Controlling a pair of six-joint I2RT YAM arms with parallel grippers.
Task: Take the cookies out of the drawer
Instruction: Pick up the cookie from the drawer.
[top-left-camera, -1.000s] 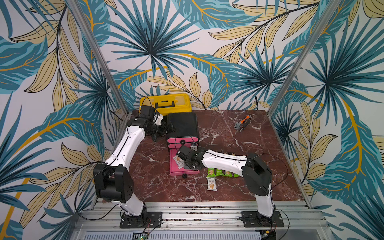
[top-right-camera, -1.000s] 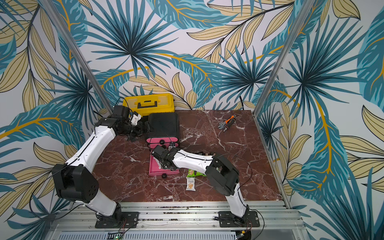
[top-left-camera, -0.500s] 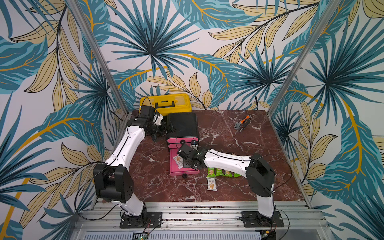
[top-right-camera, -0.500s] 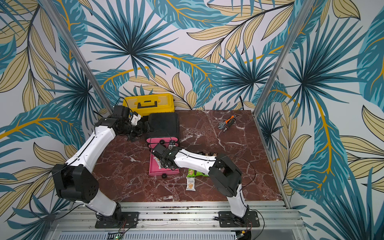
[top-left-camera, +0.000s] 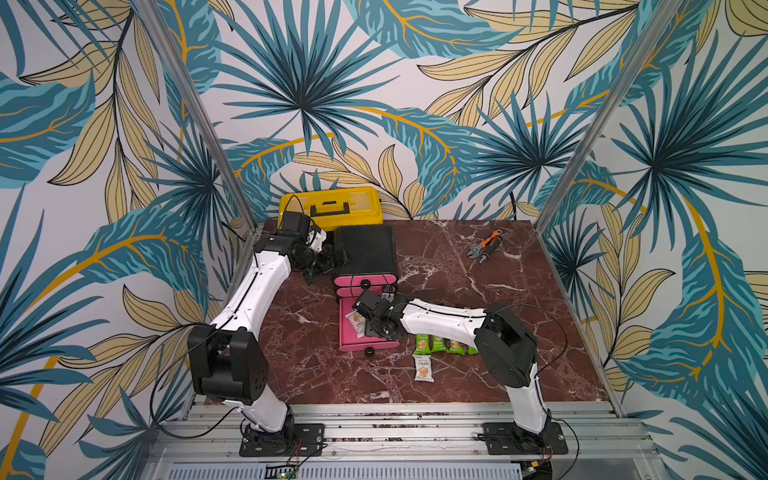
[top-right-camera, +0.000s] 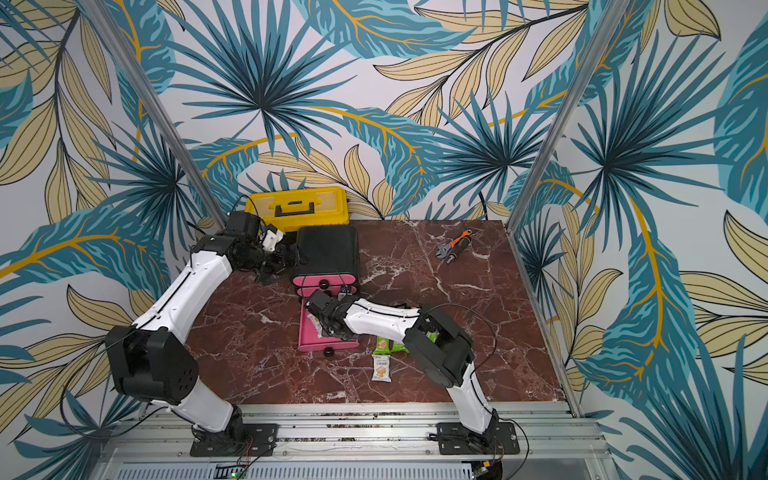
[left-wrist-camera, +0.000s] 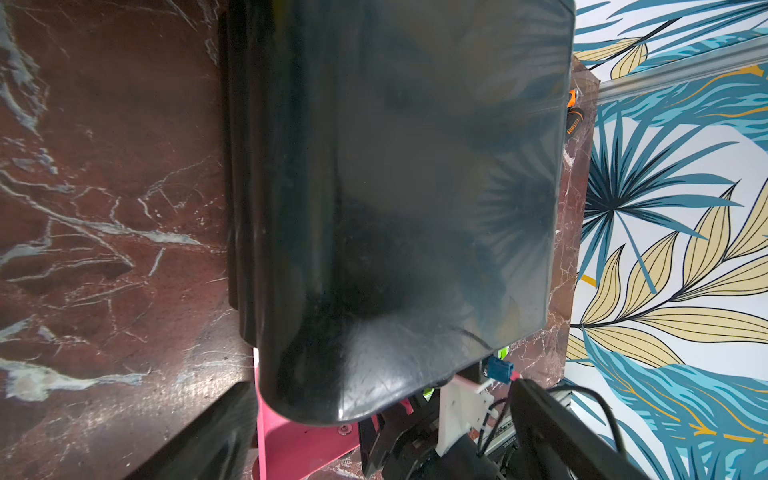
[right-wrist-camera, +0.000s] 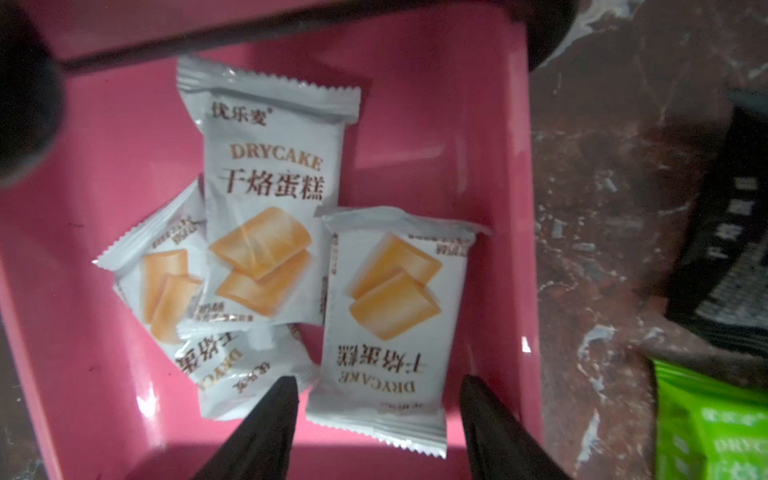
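Note:
The pink drawer (top-left-camera: 348, 344) (right-wrist-camera: 478, 124) stands pulled out of the black cabinet (top-left-camera: 365, 249). Several white cookies (right-wrist-camera: 270, 208) (top-left-camera: 356, 322) lie in it. My right gripper (right-wrist-camera: 378, 399) (top-left-camera: 362, 328) hangs open over the drawer, one finger on each side of the end of a white packet (right-wrist-camera: 390, 316), apart from it. On the table right of the drawer lie green cookies (top-left-camera: 440, 344) (right-wrist-camera: 715, 424), black ones (right-wrist-camera: 731, 249) and a white one (top-left-camera: 423, 368). My left gripper (top-left-camera: 332, 262) (left-wrist-camera: 374, 449) sits at the cabinet's left side, jaws wide, the cabinet's corner between them.
A yellow toolbox (top-left-camera: 330, 206) stands against the back wall behind the cabinet. Orange-handled pliers (top-left-camera: 484, 248) lie at the back right. Two shut pink drawer fronts (top-left-camera: 365, 279) sit above the open one. My right arm lies across the table over the packets.
My right gripper has gone from shut to open above the drawer and its arm has shifted slightly toward the cabinet. The left arm has not moved.

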